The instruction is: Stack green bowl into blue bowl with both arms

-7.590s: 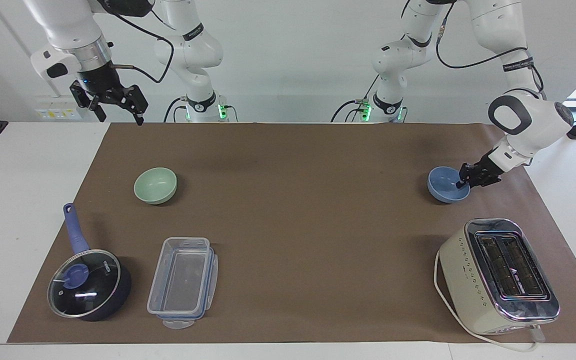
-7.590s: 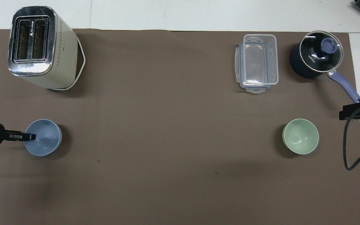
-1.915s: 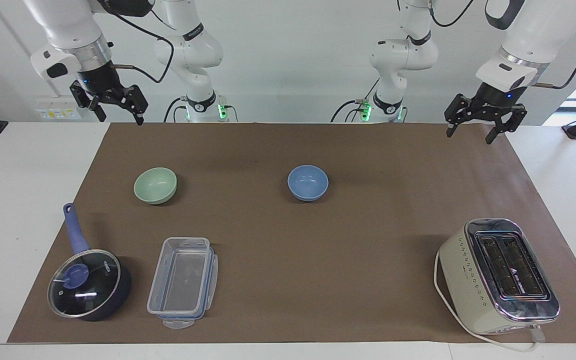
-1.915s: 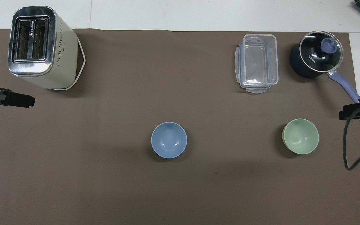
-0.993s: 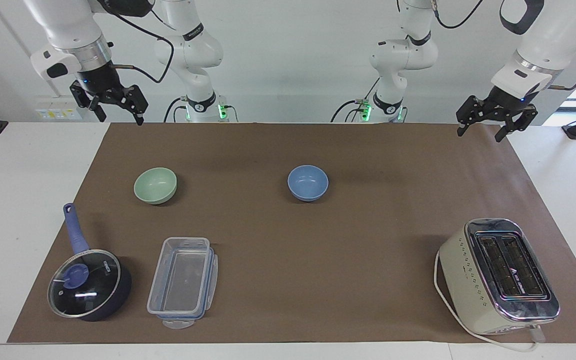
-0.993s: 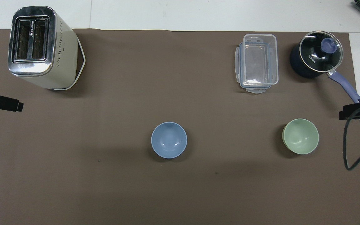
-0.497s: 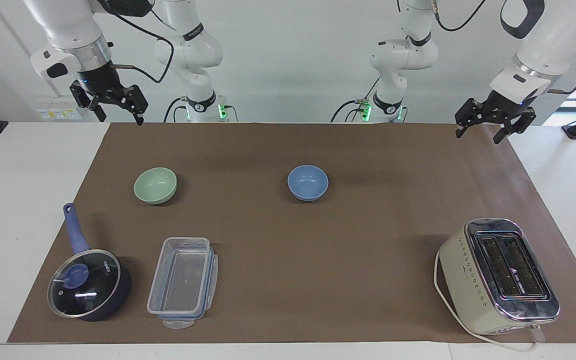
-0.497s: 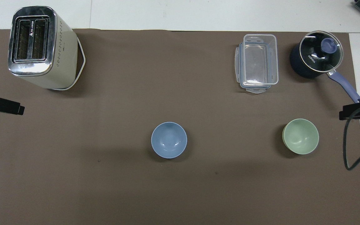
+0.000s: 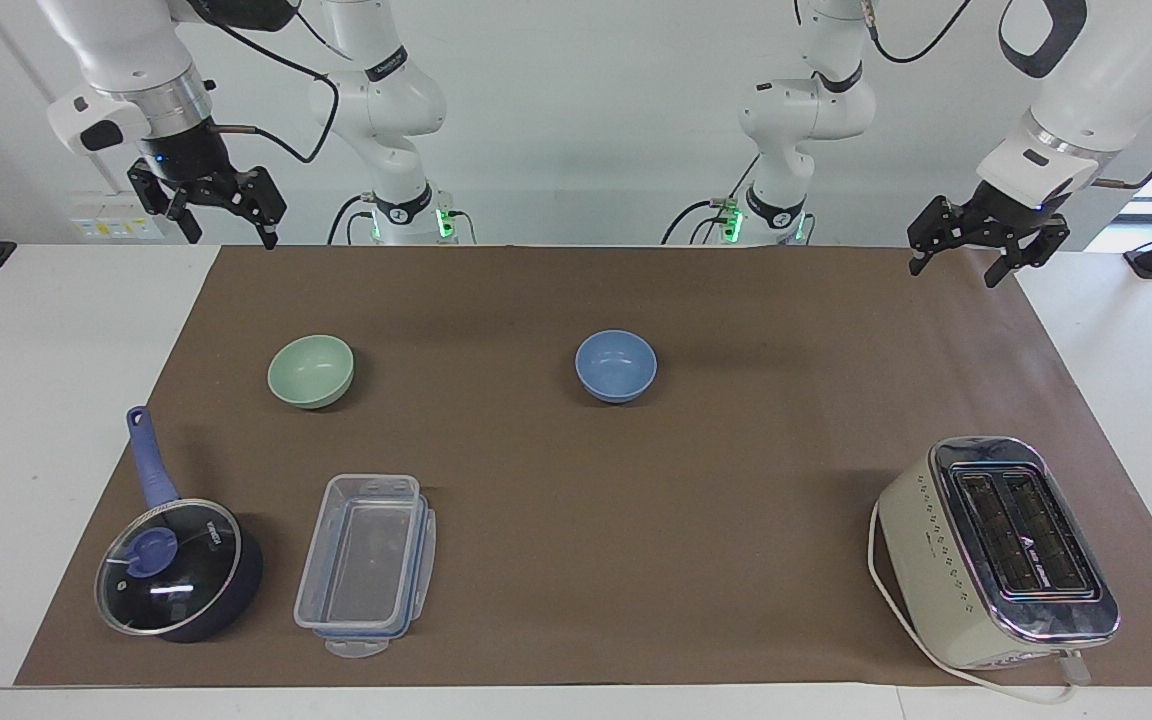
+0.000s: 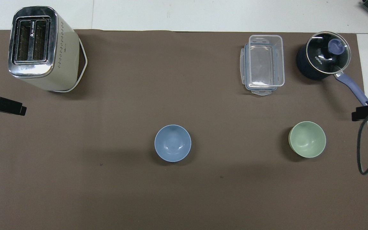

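Both my claws wide, empty: right gripper (image 9: 219, 212), left gripper (image 9: 971, 250) raised at mat edges. Green bowl (image 9: 311, 370) sits apart from blue bowl (image 9: 616, 365). Risk: rim pinch probably slips, tipping bowl.

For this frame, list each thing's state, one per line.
green bowl: upright, empty, on the mat
blue bowl: upright, empty, mid-mat
saucepan: lid on
clear container: closed, empty
toaster: slots empty
left hand: open, raised, holding nothing
right hand: open, raised, holding nothing
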Robot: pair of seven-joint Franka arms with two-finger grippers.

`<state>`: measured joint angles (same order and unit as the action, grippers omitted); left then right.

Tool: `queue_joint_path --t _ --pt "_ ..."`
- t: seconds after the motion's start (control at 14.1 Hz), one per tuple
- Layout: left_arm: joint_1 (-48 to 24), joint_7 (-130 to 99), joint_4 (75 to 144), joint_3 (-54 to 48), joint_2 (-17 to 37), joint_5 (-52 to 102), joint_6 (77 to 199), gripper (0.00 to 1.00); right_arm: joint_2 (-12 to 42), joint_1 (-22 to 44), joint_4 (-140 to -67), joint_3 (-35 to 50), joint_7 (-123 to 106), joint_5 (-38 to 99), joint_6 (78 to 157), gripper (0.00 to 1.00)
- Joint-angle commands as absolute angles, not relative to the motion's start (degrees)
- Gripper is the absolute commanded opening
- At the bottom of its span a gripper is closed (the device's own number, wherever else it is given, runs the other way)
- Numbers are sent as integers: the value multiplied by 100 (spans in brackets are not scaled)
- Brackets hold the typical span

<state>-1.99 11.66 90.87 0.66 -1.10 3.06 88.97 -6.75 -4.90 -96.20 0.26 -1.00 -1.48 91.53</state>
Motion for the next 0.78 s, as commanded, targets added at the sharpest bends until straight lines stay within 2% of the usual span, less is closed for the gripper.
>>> queue_joint_path --t 0.0,0.35,0.5,0.71 --pt "-202 1222 8947 53 -79 167 8710 100 -677 -650 -10237 35 -544 -167 9823 100" --pt "-202 1204 8956 44 -88 167 8710 100 -335 -861 -11222 35 -844 -167 10870 100" --pt "-211 1195 8956 44 -88 167 8710 100 -124 -1010 -11669 35 -1184 -150 11466 100" --pt "-176 1231 8947 26 -114 184 8736 100 -79 -1125 -12426 35 -1318 -123 12426 100"
